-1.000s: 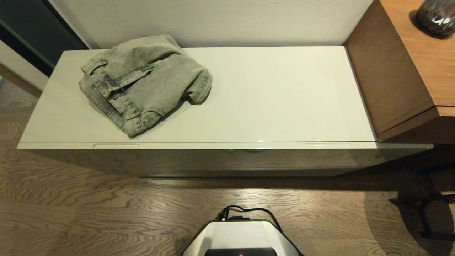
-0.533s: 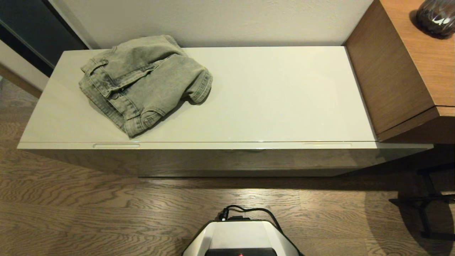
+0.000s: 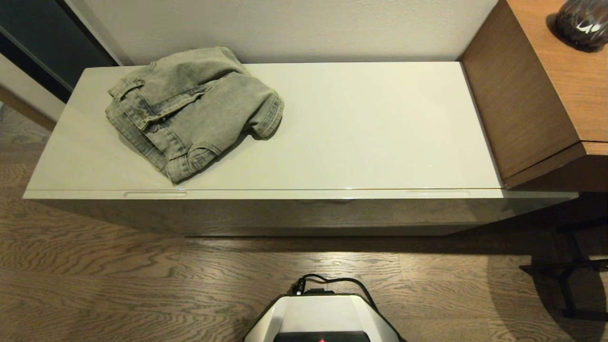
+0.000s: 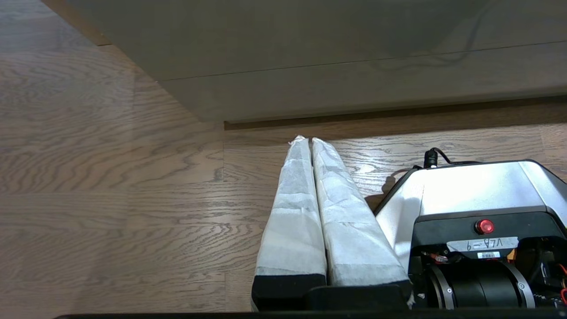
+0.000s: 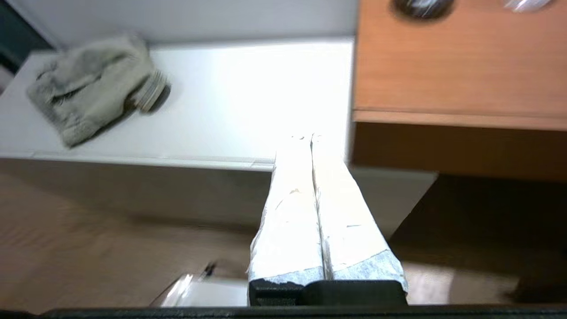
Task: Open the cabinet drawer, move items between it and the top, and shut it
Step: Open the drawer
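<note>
robot base: one white-and-black wheeled base [image 3: 323,318], nearest, on the wood-grain floor [image 3: 118,285] in front of the low cabinet; black cable on it; upside-down label, looks like "VLA-9", partly legible in the left wrist view.
left gripper: one white-wrapped left gripper [image 4: 305,141], fingers pressed together, nothing held; low over the floor beside the base, short of the cabinet front.
right gripper: one white-wrapped right gripper [image 5: 306,138], fingers together, nothing held; raised before the cabinet's right end, near the brown unit's edge.
drawer: one long glossy pale grey-beige cabinet drawer [image 3: 304,213], shut, front flush; two slim handle recesses along its upper edge, one toward each end.
top: one long glossy cream-white cabinet top [image 3: 370,128]; middle and right bare, wide open room.
garment: one faded grey-green folded denim garment [image 3: 190,111], on the top's left part, clear of the front edge, back fold near the wall.
brown unit: one taller brown wood-grain furniture unit [image 3: 536,85], butting the cabinet's right end; one dark glossy round object [image 3: 583,21] on it.
</note>
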`<state>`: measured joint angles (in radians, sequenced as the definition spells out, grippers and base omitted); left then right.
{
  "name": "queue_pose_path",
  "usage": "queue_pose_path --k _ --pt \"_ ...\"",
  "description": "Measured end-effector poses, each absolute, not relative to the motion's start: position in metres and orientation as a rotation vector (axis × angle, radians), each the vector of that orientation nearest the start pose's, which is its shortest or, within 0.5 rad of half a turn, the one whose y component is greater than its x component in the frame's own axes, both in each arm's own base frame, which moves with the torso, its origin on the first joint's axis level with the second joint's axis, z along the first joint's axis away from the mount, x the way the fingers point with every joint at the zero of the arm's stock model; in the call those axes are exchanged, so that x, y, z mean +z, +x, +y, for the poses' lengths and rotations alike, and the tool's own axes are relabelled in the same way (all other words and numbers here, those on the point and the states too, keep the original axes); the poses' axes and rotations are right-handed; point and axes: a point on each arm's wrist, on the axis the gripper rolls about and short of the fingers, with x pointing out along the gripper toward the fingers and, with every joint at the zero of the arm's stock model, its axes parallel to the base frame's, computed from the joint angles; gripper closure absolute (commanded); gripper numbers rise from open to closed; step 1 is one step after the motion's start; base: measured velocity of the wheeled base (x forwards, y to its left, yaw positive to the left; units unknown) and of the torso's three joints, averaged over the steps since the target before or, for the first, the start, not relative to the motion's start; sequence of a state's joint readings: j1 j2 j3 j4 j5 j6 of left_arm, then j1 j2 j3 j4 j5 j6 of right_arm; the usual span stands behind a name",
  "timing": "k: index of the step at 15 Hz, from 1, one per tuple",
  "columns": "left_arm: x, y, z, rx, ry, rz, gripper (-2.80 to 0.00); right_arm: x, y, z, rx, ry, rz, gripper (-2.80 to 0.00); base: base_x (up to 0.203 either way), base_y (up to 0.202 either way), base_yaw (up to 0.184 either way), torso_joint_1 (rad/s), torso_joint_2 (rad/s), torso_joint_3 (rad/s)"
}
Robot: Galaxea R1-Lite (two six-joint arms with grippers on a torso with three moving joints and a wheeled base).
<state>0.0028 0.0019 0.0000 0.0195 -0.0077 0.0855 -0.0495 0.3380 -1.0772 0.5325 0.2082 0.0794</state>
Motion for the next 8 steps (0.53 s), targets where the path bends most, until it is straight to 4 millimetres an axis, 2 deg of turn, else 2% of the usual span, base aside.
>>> queue_pose_path --k 2,4,6,8 --pt "0.074 -0.023 0.000 -0.006 0.085 0.021 0.00 0.306 -0.059 0.011 0.175 0.107 0.033 0.00 0.000 0.000 0.000 0.000 0.00 0.000" --pt "0.074 -0.023 0.000 -0.006 0.085 0.021 0.00 0.304 -0.010 0.008 0.181 0.169 0.257 0.00 0.000 0.000 0.000 0.000 0.00 0.000" --pt "0.074 -0.023 0.000 -0.006 0.085 0.020 0.00 0.306 0.040 0.002 0.168 0.212 0.355 0.00 0.000 0.000 0.000 0.000 0.00 0.000" --pt "0.074 -0.023 0.000 -0.006 0.085 0.021 0.00 0.307 0.092 -0.002 0.125 0.237 0.370 0.00 0.000 0.000 0.000 0.000 0.00 0.000"
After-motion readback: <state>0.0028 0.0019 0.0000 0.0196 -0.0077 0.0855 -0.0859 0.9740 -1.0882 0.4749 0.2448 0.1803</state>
